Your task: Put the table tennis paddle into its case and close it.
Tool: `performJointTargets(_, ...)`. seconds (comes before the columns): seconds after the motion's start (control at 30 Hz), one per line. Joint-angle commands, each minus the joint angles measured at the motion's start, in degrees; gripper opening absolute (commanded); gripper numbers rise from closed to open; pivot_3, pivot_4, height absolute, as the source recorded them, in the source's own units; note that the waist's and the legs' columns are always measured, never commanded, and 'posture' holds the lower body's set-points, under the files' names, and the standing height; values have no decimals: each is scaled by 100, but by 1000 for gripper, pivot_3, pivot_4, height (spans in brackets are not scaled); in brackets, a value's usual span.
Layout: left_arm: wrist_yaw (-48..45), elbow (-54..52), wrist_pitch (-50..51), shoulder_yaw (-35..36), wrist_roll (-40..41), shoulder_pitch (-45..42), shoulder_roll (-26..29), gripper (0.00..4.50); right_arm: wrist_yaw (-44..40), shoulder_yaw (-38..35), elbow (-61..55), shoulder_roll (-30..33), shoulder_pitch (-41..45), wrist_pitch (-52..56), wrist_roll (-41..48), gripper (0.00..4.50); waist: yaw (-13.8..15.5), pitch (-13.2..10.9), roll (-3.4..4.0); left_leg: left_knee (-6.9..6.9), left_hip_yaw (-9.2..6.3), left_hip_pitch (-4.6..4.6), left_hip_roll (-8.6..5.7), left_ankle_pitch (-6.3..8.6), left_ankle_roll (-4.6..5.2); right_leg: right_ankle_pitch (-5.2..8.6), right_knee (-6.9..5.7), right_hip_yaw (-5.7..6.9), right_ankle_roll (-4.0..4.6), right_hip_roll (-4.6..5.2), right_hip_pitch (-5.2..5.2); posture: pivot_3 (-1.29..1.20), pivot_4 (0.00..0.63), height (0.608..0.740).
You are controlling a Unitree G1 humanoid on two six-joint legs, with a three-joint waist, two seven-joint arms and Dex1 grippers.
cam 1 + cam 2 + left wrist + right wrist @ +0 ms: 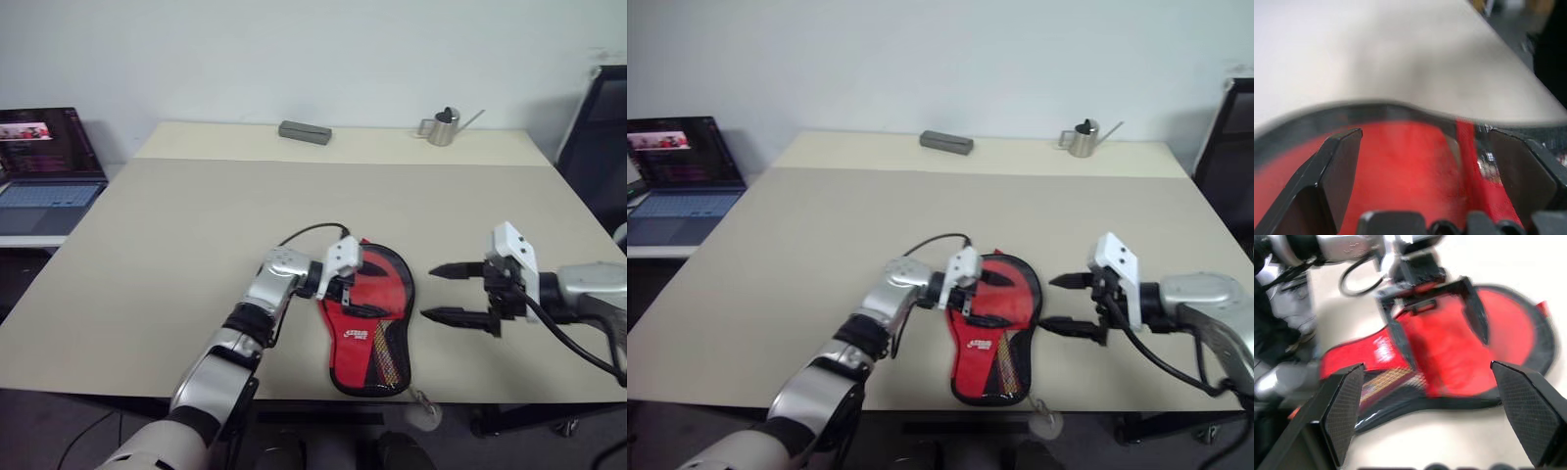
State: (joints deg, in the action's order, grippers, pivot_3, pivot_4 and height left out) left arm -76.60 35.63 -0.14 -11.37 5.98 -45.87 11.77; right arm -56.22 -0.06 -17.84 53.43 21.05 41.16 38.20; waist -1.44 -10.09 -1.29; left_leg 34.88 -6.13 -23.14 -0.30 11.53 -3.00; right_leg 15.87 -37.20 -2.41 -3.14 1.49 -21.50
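Both claws (458,291) wide, prob. empty

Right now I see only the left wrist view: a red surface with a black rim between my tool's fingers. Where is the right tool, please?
Observer: The right tool is open. It is beside the case, on its right, and points toward it.
Operator: How does the case lie on the table?
Observer: It lies flat, red side up, near the front edge of the table, with its narrow end toward the robot.
Operator: Does anything hang off?
Observer: Yes, a white pom-pom charm hangs just past that edge.
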Motion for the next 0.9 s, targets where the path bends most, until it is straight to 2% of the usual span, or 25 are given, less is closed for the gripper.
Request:
performJointTargets(0.03, 184, -1505, 980, 412, 656, 381, 331, 4500, -90, 194, 832, -382, 345, -805, -628, 4484, -55, -6, 3, 0, -1, 0, 0, 0, 0, 0, -2, 0, 0, 0, 0, 0, 150, 740)
performJointTargets(0.2, 607, -3137, 2221, 1074, 1332, 1199, 1193, 4500, -151, 175, 1937, -1063, 804, -1655, -1075, 4484, -83, -41, 16, 2, 3, 11, 2, 0, -1, -1, -18, -7, 4, -1, 0, 0, 150, 740)
performJointTargets(0.4, 1189, -4150, 2686, 1901, 1668, 2320, 2078, 4500, -536, 116, 3093, -1260, 1372, -2287, -1374, 4484, -95, -66, 26, 6, 5, 24, 3, -3, -5, 8, -57, -10, 16, 0, -5, 0, 150, 740)
performJointTargets(0.63, 2495, -5045, 2789, 2372, 1717, 3046, 1942, 4500, -926, -71, 5019, -1124, 2064, -3062, -1805, 4484, -8, -69, 25, 10, 4, 23, -5, -6, -10, -3, -59, -7, 46, 11, -1, 0, 150, 740)
performJointTargets(0.9, 2641, -4736, 2496, 2322, 1645, 3273, 2107, 4500, -1149, -58, 5852, -983, 2469, -3496, -2224, 4484, -53, -70, 27, 5, 12, 25, 0, -6, -10, -2, -70, -12, 55, 4, -11, 0, 150, 740)
